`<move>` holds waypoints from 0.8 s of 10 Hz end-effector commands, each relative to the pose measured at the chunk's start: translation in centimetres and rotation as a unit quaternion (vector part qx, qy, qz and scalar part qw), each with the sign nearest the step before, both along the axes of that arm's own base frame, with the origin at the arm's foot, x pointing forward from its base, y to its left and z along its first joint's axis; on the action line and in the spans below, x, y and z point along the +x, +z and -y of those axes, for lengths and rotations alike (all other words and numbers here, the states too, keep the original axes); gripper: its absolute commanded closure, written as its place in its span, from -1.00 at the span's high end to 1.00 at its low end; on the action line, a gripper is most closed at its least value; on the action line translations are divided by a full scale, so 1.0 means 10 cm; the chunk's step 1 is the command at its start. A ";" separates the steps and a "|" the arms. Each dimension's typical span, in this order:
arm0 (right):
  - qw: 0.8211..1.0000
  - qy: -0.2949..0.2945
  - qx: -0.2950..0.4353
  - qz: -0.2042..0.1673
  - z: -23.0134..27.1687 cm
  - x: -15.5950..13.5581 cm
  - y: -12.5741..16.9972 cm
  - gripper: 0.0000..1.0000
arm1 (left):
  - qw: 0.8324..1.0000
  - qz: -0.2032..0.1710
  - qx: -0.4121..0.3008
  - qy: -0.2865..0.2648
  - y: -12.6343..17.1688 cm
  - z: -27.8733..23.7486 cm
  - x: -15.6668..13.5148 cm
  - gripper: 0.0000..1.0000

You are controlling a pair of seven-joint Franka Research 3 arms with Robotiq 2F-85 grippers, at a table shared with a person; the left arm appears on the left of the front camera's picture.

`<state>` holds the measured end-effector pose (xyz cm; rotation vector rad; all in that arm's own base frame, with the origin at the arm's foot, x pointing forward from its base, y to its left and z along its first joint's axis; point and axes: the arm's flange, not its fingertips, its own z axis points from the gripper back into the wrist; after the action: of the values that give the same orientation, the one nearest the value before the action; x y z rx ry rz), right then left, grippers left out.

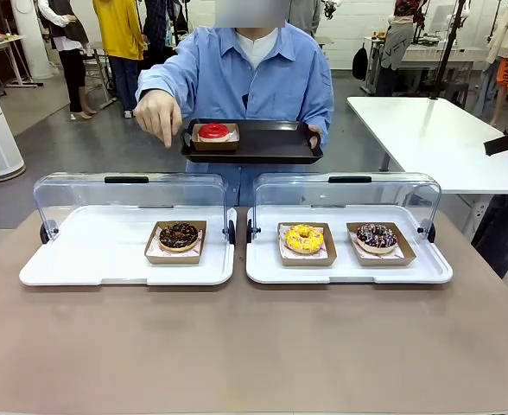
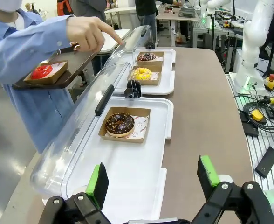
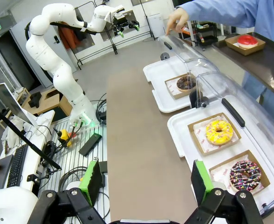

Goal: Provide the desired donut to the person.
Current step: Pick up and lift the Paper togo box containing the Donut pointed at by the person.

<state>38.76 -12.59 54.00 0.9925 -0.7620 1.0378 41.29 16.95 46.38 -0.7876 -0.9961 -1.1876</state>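
The person (image 1: 254, 78) holds a black serving tray (image 1: 271, 145) carrying a red donut (image 1: 213, 131). Their other hand (image 1: 157, 112) points a finger down at the left display case (image 1: 90, 251), where a chocolate donut (image 1: 178, 235) sits in a cardboard boat. The right case (image 1: 427, 264) holds a yellow donut (image 1: 304, 239) and a dark sprinkled donut (image 1: 377, 236). My left gripper (image 2: 153, 179) is open to the left of the left case, short of the chocolate donut (image 2: 120, 123). My right gripper (image 3: 146, 182) is open above the table edge, beside the sprinkled donut (image 3: 243, 175).
Both clear lids (image 1: 129, 194) stand raised at the far side of the cases. Bare brown tabletop (image 1: 254, 346) lies in front of them. A white side table (image 1: 427, 130) stands at the right. Cables and controllers (image 2: 260, 116) lie on the frame beside the table.
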 end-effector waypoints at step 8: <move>1.000 0.003 0.004 0.001 -0.01 0.00 0.00 1.00 | 1.000 0.000 -0.002 0.000 0.00 -0.01 -0.01 1.00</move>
<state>38.76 -12.59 54.00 0.9924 -0.7620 1.0378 41.29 16.94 46.38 -0.7877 -0.9961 -1.1876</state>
